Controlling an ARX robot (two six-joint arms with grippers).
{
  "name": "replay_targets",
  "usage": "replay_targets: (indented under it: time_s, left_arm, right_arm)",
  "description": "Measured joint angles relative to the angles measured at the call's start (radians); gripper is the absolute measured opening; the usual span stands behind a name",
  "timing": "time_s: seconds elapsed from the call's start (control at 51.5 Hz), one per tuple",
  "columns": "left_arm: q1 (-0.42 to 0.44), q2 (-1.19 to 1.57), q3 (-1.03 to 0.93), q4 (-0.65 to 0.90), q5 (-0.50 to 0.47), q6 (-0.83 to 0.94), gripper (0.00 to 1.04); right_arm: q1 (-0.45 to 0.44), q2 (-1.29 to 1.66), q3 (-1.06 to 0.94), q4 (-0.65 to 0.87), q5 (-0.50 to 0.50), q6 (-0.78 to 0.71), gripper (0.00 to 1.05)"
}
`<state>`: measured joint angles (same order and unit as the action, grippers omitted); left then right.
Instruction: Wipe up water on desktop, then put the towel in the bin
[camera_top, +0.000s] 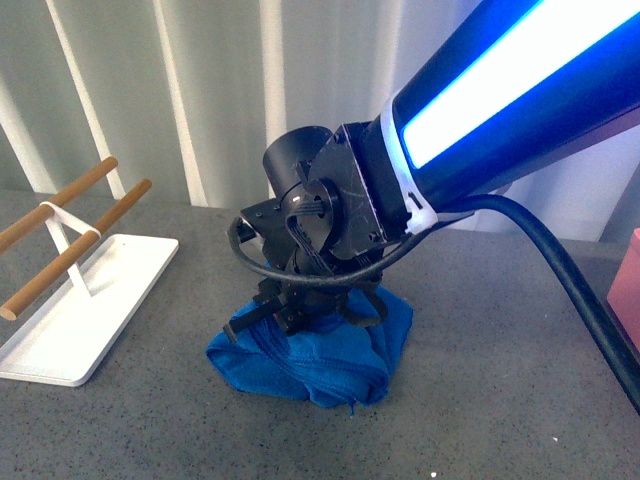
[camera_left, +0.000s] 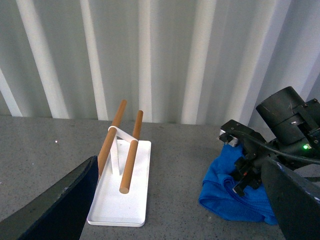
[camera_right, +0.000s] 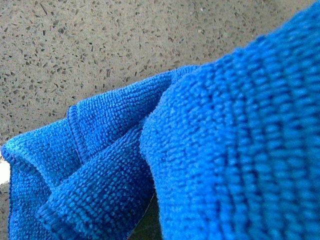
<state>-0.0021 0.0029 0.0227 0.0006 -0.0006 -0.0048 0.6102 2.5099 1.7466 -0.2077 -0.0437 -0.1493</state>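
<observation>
**Limp towel heaped under the right arm, bin barely in sight**

The towel (camera_top: 330, 360) lies in a crumpled heap near the middle of the desktop (camera_top: 480, 400), with the right gripper (camera_top: 312, 312) set down into the top of it. Whether its jaws are clamped on a fold or only resting on the cloth I cannot tell — the front view loses the tips in the pile, and the right wrist view shows just blue cloth close up and bare desktop beyond. The left gripper (camera_left: 178, 161) hangs wide apart and empty.

By its look the cloth is light, limp and fuzzy. It should drag rather than slide, fold over itself, and droop in tails when lifted. A pinch on the raised ridge atop the heap seems the surest hold; a hem would let the rest trail.

There is open room nearer the robot and toward the right, where a pink sliver of the bin (camera_top: 634, 290) shows at the picture's edge. To the left stands the white rack (camera_top: 90, 300) with its wooden rods (camera_top: 75, 250), near the towel but apart from it — a wipe that way could knock it. No water is plain to see
</observation>
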Motion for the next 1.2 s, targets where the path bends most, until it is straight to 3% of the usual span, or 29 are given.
replay_targets:
  time_s: [0.097, 0.349, 0.582, 0.912, 1.203]
  left_arm:
    - [0.0, 0.0, 0.0, 0.0, 0.0, 0.0, 0.98]
    - [0.0, 0.0, 0.0, 0.0, 0.0, 0.0, 0.98]
    - [0.0, 0.0, 0.0, 0.0, 0.0, 0.0, 0.98]
    - [0.0, 0.0, 0.0, 0.0, 0.0, 0.0, 0.98]
    - [0.0, 0.0, 0.0, 0.0, 0.0, 0.0, 0.98]
  right_arm:
    - [-0.002, -0.034, -0.06, 0.023, 0.01, 0.036, 0.04]
    - [-0.05, -0.171, -0.261, 0.068, 0.18, 0.117, 0.04]
    - [-0.184, -0.407, -0.32, 0.054, 0.245, 0.101, 0.04]
    - [-0.28, -0.772, -0.343, 0.005, 0.258, -0.027, 0.04]
    - [-0.482, -1.002, -0.417, -0.077, 0.349, -0.186, 0.04]
